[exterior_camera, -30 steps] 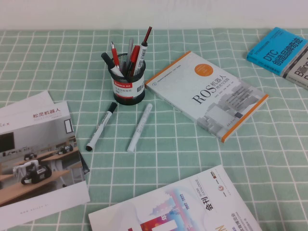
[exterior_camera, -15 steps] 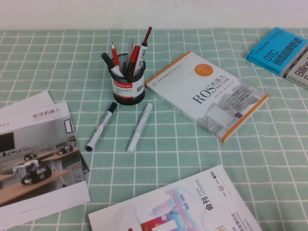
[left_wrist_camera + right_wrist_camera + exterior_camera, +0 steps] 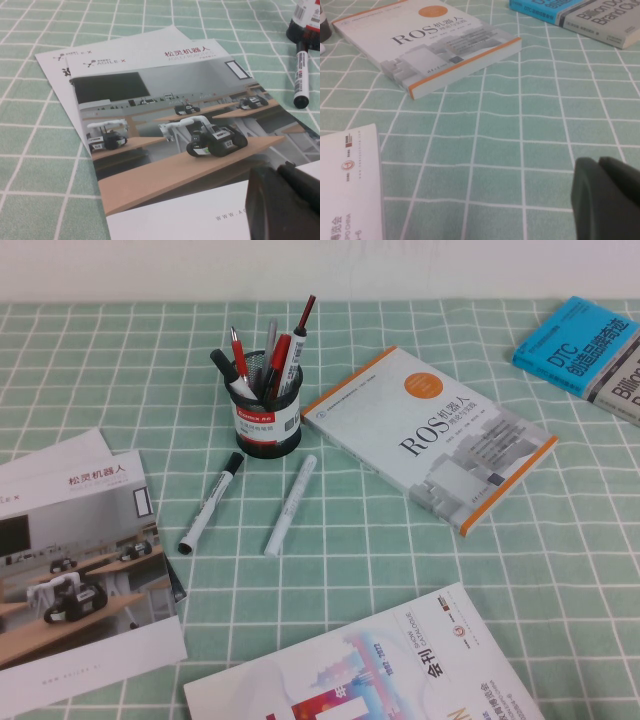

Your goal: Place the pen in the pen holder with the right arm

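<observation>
The pen (image 3: 290,505), slim and pale all over, lies on the green checked cloth just in front of the pen holder (image 3: 266,420). The holder is a black mesh cup with a barcode label and stands upright with several pens in it. Neither arm shows in the high view. In the right wrist view my right gripper (image 3: 597,162) hovers low over bare cloth, shut and empty, far from the pen. My left gripper (image 3: 278,171) is shut with nothing in it, above a printed brochure (image 3: 165,125).
A white marker with a black cap (image 3: 211,502) lies left of the pen. A ROS book (image 3: 430,435) sits right of the holder and a blue book (image 3: 580,345) at the far right. The brochure (image 3: 70,570) is at the left, a magazine (image 3: 370,670) at the front.
</observation>
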You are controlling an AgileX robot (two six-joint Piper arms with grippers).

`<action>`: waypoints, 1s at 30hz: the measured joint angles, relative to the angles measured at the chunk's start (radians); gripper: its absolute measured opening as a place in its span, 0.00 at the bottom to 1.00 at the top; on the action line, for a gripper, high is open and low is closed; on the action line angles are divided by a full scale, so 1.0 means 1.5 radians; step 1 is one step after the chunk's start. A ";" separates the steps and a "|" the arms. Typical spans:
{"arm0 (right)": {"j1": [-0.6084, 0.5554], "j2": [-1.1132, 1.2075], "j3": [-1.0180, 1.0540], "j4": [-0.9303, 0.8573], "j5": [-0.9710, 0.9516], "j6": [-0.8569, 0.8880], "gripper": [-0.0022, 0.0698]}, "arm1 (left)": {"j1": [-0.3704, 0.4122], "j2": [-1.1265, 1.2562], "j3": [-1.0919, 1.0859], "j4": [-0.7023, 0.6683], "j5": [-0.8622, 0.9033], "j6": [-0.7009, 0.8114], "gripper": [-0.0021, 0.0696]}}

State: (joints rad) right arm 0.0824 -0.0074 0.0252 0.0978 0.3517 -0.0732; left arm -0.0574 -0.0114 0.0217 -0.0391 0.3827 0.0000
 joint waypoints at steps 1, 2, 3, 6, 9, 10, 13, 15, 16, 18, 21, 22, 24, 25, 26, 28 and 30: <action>0.000 0.000 0.000 0.000 0.000 0.000 0.00 | 0.000 0.000 0.000 0.000 0.000 0.000 0.02; 0.000 0.000 0.000 0.000 0.000 0.000 0.00 | 0.000 0.000 0.000 0.000 0.000 0.000 0.02; 0.000 0.000 0.000 0.000 0.000 0.000 0.00 | 0.000 0.000 0.000 0.000 0.000 0.000 0.02; 0.000 0.000 0.000 0.000 0.000 0.000 0.00 | 0.000 0.000 0.000 0.000 0.000 0.000 0.02; 0.000 0.000 0.000 0.000 0.000 0.000 0.00 | 0.000 0.000 0.000 0.000 0.000 0.000 0.02; 0.000 0.000 0.000 0.000 0.000 0.000 0.00 | 0.000 0.000 0.000 0.000 0.000 0.000 0.02; 0.000 0.000 0.000 0.002 -0.006 0.000 0.00 | 0.000 0.000 0.000 0.000 0.000 0.000 0.02; 0.000 0.000 0.001 0.026 -0.026 0.000 0.00 | 0.000 0.000 0.000 0.000 0.000 0.000 0.02; 0.000 0.000 0.001 0.053 -0.042 0.000 0.00 | 0.000 0.000 0.000 0.000 0.000 0.000 0.02; 0.000 0.000 0.001 0.124 -0.079 0.000 0.00 | 0.000 0.000 0.000 0.000 0.000 0.000 0.02; 0.000 0.000 0.001 0.249 -0.157 0.000 0.00 | 0.000 0.000 0.000 0.000 0.000 0.000 0.02; 0.000 0.000 0.001 0.293 -0.185 0.000 0.00 | 0.000 0.000 0.000 0.000 0.000 0.000 0.02; 0.000 0.000 0.001 0.368 -0.224 0.000 0.00 | 0.000 0.000 0.000 0.000 0.000 0.000 0.02; 0.000 0.000 0.001 0.404 -0.242 0.000 0.00 | 0.000 0.000 0.000 0.000 0.000 0.000 0.02; 0.000 0.000 0.001 0.432 -0.255 0.000 0.00 | 0.000 0.000 0.000 0.000 0.000 0.000 0.02; 0.000 0.000 0.001 0.462 -0.272 0.000 0.00 | 0.000 0.000 0.000 0.000 0.000 0.000 0.02; 0.000 0.000 0.001 0.474 -0.299 0.000 0.00 | 0.000 0.000 0.000 0.000 0.000 0.000 0.02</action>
State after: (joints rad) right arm 0.0824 -0.0074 0.0265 0.8089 -0.0966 -0.0732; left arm -0.0574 -0.0114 0.0217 -0.0391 0.3827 0.0000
